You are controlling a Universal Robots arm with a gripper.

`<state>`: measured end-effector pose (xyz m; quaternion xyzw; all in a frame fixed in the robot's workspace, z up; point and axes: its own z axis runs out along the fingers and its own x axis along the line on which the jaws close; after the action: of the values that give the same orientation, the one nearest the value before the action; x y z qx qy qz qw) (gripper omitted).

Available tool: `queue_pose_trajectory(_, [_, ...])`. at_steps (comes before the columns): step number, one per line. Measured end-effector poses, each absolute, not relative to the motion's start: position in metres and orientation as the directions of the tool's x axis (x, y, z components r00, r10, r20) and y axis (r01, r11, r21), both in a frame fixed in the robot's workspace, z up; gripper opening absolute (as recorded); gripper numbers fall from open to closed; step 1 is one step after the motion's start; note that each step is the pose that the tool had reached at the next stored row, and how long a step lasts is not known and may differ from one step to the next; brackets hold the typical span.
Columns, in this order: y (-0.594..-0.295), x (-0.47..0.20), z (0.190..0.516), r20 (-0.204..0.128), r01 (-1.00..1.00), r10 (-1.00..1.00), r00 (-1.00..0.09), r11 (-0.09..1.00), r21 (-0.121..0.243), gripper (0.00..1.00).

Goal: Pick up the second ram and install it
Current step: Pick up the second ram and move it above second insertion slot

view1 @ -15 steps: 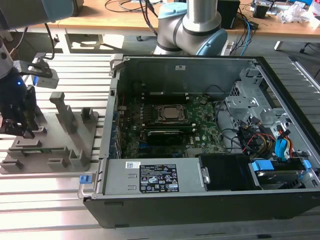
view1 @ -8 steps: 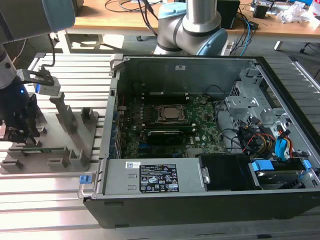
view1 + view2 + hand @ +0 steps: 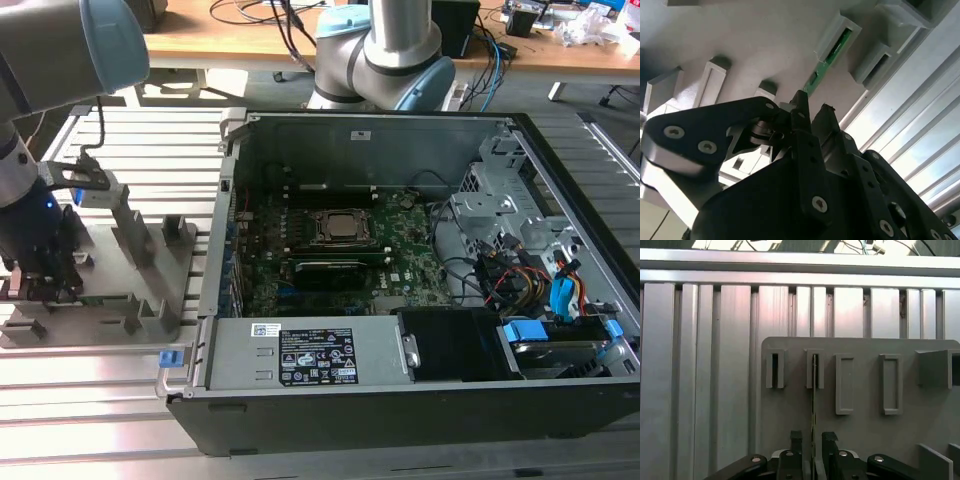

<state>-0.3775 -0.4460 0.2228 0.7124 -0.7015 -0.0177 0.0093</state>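
We found the end effector (image 3: 812, 436) low over the grey holder tray (image 3: 865, 440) at the exterior view's left, its fingers (image 3: 796, 439) partly spread and gripping nothing. The second ram (image 3: 813, 385) stood on edge in a tray slot, running between those fingers with a small gap on either side.

Bright, even light; glare on alu table (image 3: 920, 135) in second wrist view; gripper (image 3: 814, 102) backlit, dark; PC case (image 3: 370, 135) inside dim.

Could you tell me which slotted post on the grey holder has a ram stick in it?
The post in line with the pincer: the second ram stands edge-on in its slot, while the neighbouring post's slot is dark and empty.
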Motion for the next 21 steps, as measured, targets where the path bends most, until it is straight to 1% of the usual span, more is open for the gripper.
queue_pose_trajectory(4, [-0.446, -0.377, 0.207, -0.012, -0.996, -0.997, -0.079, 0.079, 0.038, 0.30])
queue_pose_trajectory(7, [-0.446, -0.378, 0.201, -0.012, -0.993, -0.994, -0.110, 0.110, 0.038, 0.30])
queue_pose_trajectory(11, [-0.446, -0.380, 0.199, -0.014, -0.993, -0.994, -0.113, 0.112, 0.038, 0.30])
queue_pose_trajectory(14, [-0.446, -0.380, 0.199, -0.018, -0.994, -0.994, -0.112, 0.112, 0.007, 0.30])
queue_pose_trajectory(21, [-0.446, -0.386, 0.199, -0.018, -0.994, -0.994, -0.112, 0.112, -0.002, 0.30])
